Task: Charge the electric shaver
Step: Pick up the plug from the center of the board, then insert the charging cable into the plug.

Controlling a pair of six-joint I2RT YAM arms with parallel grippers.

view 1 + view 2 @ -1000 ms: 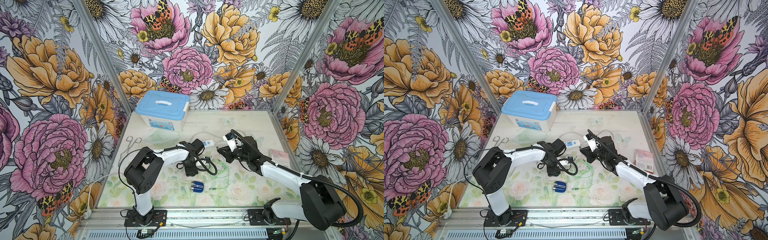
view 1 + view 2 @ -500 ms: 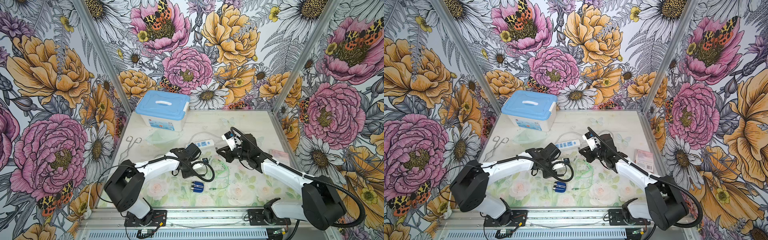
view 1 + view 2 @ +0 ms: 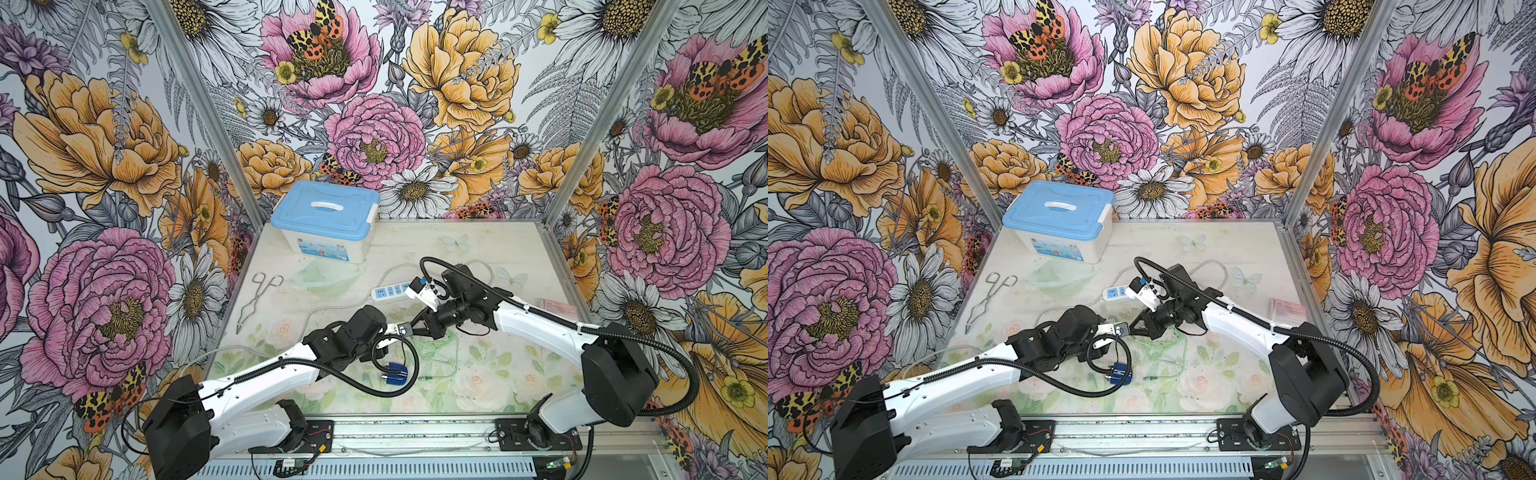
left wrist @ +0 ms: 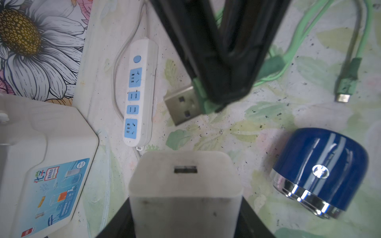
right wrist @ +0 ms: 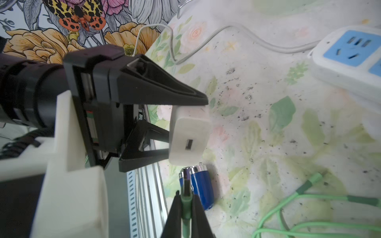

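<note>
Bold floral wallpaper (image 3: 124, 137) in pink, orange and grey wraps three sides of a pale, speckled table (image 3: 498, 245) printed with faint roses and leaves. Near its middle lies a long white plastic power strip (image 3: 390, 291) with rounded ends and blue socket faces. Between the power strip and the front rail the two arms meet tip to tip. The left gripper (image 5: 185, 129) is clamped on a boxy white charger adapter (image 4: 185, 185) with softly rounded corners. One black wedge-shaped finger presses each opposite face, and the slim rectangular port faces the other arm. The right gripper (image 5: 186, 197) is pinched tight on the green moulded housing of a USB plug (image 4: 182, 107). Its flat silvery shell sticks out past the fingers, close to the port but not in it. The green cable (image 4: 299, 41) trails in loose loops over the table. The electric shaver (image 3: 395, 372) lies on its side, farther from the power strip than the grippers and near the front rail, touched by neither. It is a stubby, glossy dark-blue barrel with a bright chrome band at the head end. Beyond the power strip, by the back wall, stands a white plastic storage box (image 3: 324, 216) with a light-blue clip-on lid. Thin steel tongs (image 3: 250, 306) lie off to the same side as the box.
</note>
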